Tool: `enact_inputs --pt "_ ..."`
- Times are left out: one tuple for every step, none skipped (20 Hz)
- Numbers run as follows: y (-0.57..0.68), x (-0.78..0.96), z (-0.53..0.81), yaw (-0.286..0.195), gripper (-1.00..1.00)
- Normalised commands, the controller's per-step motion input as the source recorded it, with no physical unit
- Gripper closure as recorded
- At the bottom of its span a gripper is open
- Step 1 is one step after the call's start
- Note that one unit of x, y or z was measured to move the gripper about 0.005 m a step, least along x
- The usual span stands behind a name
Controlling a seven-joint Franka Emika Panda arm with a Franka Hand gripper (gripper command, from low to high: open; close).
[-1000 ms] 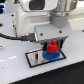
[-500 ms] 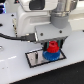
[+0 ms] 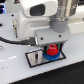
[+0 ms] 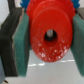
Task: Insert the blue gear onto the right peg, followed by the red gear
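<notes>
In the exterior view, going from left to right, a grey rectangular black-bordered plate (image 3: 39, 58) lies flat on the white table (image 3: 15, 70). On its left part stands a small dark upright peg with no gear on it. Toward the plate's right end sits the flat round bright blue toothed disc, the blue gear (image 3: 50, 56), already seated. The right peg itself is hidden under the gears. Directly on top of the blue gear is the small round bright red toothed disc, the red gear (image 3: 52, 49), with the end effector (image 3: 52, 48) reaching down onto it from above.

The wrist view shows the red gear (image 4: 49, 36) clamped between the two teal pads (image 4: 20, 45), one on each flank, with the dark centre hole open and facing the camera.

The red gear looks like hard, light, glossy plastic: stiff, somewhat slippery, unlikely to deform. Holding it by opposite sides of the toothed rim, as now, seems sound, since it leaves the bore free.

No containers appear; the plate only carries the pegs and the stacked gears.
</notes>
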Motion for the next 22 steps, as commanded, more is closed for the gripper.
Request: enact_inputs --pt "-0.01 0.12 -0.06 0.0 1.0" --pt "0.01 0.18 -0.03 0.0 1.0" --pt "0.0 0.11 -0.08 0.0 -1.0" --pt "0.01 0.15 -0.03 0.0 1.0" --pt "0.03 0.14 -0.01 0.0 1.0" --pt "0.05 0.13 0.0 0.0 1.0" --pt "0.06 0.14 0.0 0.0 1.0" --pt "0.09 0.07 0.26 0.0 -1.0" --pt "0.07 0.14 0.0 0.0 1.0" --pt "0.07 0.14 0.0 0.0 1.0" --pt "0.11 0.07 0.3 0.0 -1.0" --pt "0.02 0.01 0.46 0.0 -1.0" --pt "0.05 0.0 0.6 0.0 -1.0" --pt "0.05 0.0 0.68 0.0 -1.0" --pt "0.04 0.0 0.73 0.0 -1.0" --pt "0.04 0.0 0.76 0.0 -1.0" --pt "0.03 0.0 0.76 0.0 -1.0" --pt "0.01 -0.01 0.73 0.0 -1.0" --pt "0.0 -0.01 0.66 0.0 -1.0" --pt "-0.01 0.0 0.53 0.0 -1.0" --pt "-0.01 0.0 0.29 0.0 -1.0" --pt "-0.02 0.01 0.08 0.0 -1.0"
